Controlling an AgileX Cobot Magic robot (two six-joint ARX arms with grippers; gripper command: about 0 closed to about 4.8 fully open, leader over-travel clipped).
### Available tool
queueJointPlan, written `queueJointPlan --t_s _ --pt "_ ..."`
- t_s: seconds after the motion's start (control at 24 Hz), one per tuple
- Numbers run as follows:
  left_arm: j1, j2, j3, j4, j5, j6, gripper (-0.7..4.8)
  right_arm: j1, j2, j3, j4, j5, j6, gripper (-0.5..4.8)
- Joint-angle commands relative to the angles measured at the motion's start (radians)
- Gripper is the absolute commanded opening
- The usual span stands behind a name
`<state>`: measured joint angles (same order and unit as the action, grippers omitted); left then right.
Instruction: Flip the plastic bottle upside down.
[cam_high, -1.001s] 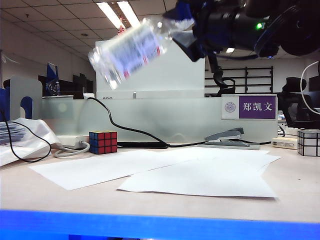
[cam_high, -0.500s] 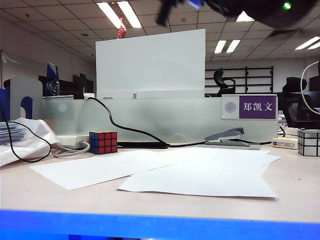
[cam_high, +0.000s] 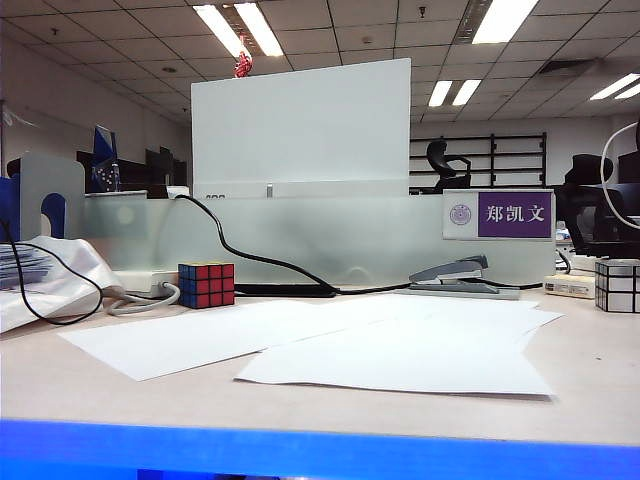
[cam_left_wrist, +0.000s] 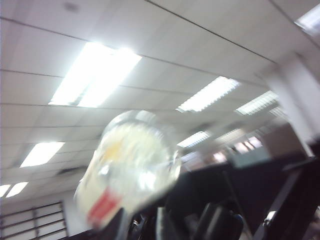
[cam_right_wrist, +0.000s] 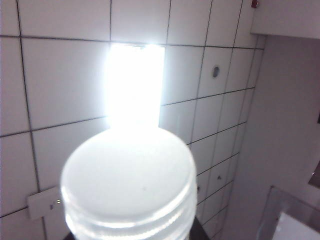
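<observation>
Since a second ago, your arms and the plastic bottle (cam_left_wrist: 132, 167) have left the exterior view, which holds only the surface (cam_high: 590, 370); on it lie white paper sheets (cam_high: 400, 350), a Rubik's cube (cam_high: 206, 284) at the back left, a stapler (cam_high: 455, 275) and a mirror cube (cam_high: 617, 285) at far right; your left wrist view shows the bottle blurred, raised against the ceiling lights, its red stripe low on the label; your right wrist view looks straight onto its whitish cap (cam_right_wrist: 129, 185), pointing at the ceiling; your right hand most likely grips it, but you cannot tell whether your left hand does.
</observation>
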<state>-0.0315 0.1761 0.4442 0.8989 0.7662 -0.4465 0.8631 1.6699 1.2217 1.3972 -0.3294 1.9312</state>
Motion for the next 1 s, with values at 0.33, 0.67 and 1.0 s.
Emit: queueJointPlan --t_s 0.33,0.67,1.0 --pt "0.001 0.163 0.256 -0.103 0.163 0.166 4.79 0.131 -0.128 0.008 0.018 0.024 0.002 -0.06" --pt "-0.023 0.163 0.351 0.075 0.238 0.19 4.79 0.295 -0.138 0.008 -0.145 0.08 0.003 -0.06" --pt "-0.018 0.164 0.387 0.009 0.349 0.463 4.79 0.317 -0.138 0.02 -0.219 0.091 -0.001 -0.06"
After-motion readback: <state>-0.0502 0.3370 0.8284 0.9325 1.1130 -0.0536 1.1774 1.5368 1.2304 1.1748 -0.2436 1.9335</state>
